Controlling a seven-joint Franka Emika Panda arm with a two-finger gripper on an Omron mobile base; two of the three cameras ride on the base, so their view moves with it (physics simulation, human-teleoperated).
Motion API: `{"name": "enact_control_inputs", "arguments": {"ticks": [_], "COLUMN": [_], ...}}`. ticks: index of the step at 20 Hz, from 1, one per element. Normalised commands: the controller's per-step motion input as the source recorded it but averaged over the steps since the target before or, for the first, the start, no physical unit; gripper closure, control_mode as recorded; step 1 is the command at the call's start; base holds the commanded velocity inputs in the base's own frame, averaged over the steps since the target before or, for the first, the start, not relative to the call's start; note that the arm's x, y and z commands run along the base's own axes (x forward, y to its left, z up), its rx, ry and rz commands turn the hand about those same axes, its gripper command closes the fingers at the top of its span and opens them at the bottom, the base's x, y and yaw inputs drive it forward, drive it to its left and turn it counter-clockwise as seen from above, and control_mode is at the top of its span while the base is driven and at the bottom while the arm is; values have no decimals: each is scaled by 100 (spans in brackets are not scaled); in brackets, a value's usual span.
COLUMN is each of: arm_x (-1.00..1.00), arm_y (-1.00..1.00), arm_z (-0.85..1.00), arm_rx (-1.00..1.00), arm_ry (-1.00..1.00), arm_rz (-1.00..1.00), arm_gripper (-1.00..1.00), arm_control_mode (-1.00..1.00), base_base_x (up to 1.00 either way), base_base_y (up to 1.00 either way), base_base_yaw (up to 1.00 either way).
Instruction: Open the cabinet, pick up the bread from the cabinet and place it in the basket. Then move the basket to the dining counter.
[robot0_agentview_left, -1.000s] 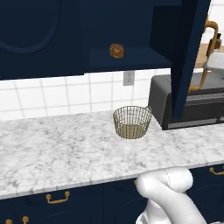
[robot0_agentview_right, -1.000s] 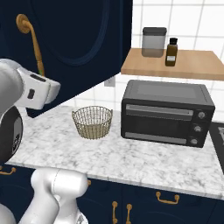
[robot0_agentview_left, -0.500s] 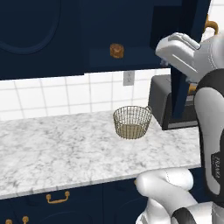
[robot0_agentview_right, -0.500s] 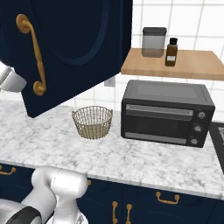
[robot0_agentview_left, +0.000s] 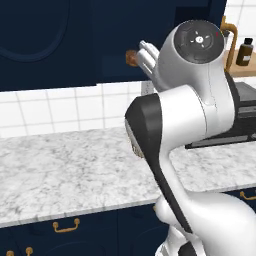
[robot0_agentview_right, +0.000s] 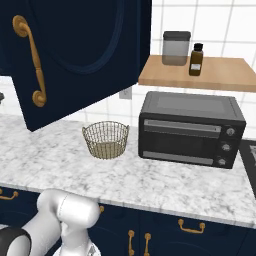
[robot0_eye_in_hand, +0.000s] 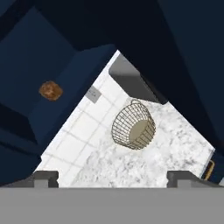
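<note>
Cabinet (robot0_agentview_right: 85, 45) door standing open; gripper (robot0_eye_in_hand: 113, 177) jaws spread, empty, aiming w/ bread (robot0_eye_in_hand: 50, 90) lying up-left, basket (robot0_eye_in_hand: 133, 125) nearer centre.

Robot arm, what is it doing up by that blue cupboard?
The white robot arm has the cabinet door swung open, and its hand is lifted up toward the inside. A small brown bread sits on the cabinet shelf, not yet picked up. The gripper is open and holds nothing; its fingers stand wide apart. The wire basket waits empty on the marble counter, beside the black toaster oven.
</note>
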Motion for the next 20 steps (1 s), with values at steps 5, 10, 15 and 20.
{"name": "enact_control_inputs", "arguments": {"ticks": [5,10,15,20], "arm_x": [19,25,44,18], "arm_y": [24,10,-19,-50], "arm_z": [-31,-17,-37,-19], "arm_rx": [35,37,18,8], "arm_ry": [-18,-33,-38,-51], "arm_rz": [-64,-75,-63,-44], "arm_gripper": [-100,-100,-100,-100], "arm_control_mode": [-100,-100,-100,-100], "base_base_x": [0,0,0,0], "base_base_y": [0,0,0,0], "base_base_yaw": [0,0,0,0]}}
